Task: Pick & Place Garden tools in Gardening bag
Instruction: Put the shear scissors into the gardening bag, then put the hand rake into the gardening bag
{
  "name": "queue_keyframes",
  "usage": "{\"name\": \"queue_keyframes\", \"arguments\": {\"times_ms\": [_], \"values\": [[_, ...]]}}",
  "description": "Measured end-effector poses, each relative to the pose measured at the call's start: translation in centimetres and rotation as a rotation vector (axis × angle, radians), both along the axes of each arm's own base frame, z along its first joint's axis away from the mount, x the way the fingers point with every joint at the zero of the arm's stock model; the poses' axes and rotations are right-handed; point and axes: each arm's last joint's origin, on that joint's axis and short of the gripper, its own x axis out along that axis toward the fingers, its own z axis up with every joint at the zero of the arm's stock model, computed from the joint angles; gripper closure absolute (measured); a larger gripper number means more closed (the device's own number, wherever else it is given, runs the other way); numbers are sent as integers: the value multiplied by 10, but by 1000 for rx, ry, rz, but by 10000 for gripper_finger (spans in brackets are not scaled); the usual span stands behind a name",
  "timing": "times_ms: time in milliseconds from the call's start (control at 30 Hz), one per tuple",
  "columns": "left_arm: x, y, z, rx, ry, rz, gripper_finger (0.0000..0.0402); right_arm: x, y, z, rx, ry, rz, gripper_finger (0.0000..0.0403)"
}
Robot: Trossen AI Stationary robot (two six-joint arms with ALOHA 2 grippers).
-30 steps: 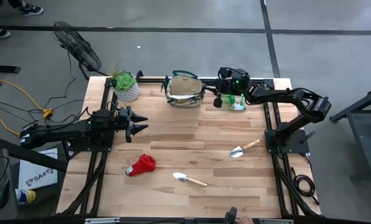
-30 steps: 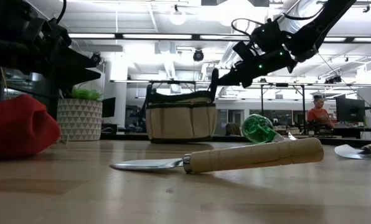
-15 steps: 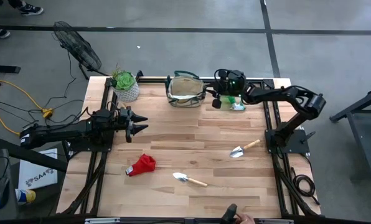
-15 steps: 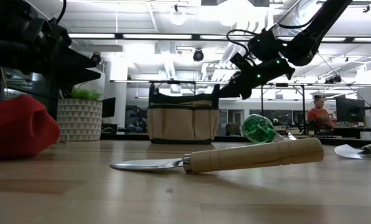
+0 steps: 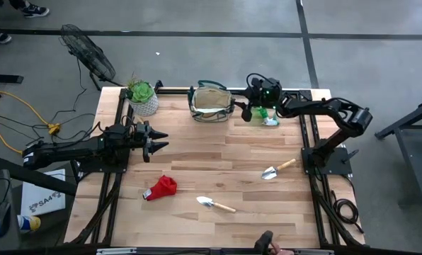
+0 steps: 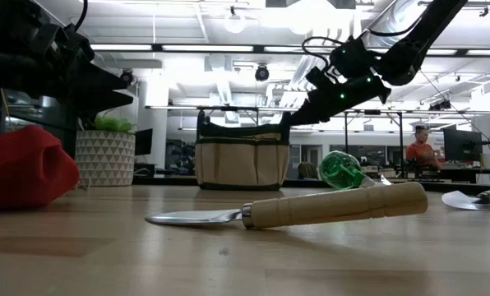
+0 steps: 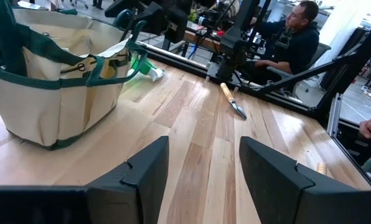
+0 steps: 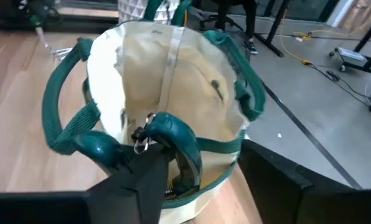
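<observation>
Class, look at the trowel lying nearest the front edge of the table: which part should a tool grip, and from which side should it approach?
Probably the pale wooden handle of the trowel, approached from straight above. It lies flat with open table all around it, and the rounded handle gives the fingers more to close across than the thin blade, which hugs the wood.

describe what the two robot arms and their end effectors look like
Both arms are dark, nearly black, jointed links with exposed black cables looping along them. The left end effector has two pointed dark fingers; up close the fingers are blocky, matte, angular slabs. The right end effector matches, and small green lights glow on its wrist housing. No printed markings are legible.
</observation>
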Motion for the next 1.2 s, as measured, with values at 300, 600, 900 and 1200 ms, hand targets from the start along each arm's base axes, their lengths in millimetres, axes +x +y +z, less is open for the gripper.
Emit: {"name": "queue_keyframes", "arguments": {"times_ms": [300,600,900,1200], "values": [[0,0,0,0,0,0,208,-14,0,12,58,9,-94,138],[0,0,0,0,0,0,208,-25,11,25,224,-1,-105,131],[0,0,0,0,0,0,208,-39,25,32,433,17,-160,131],[0,0,0,0,0,0,208,-40,45,25,596,126,-87,131]]}}
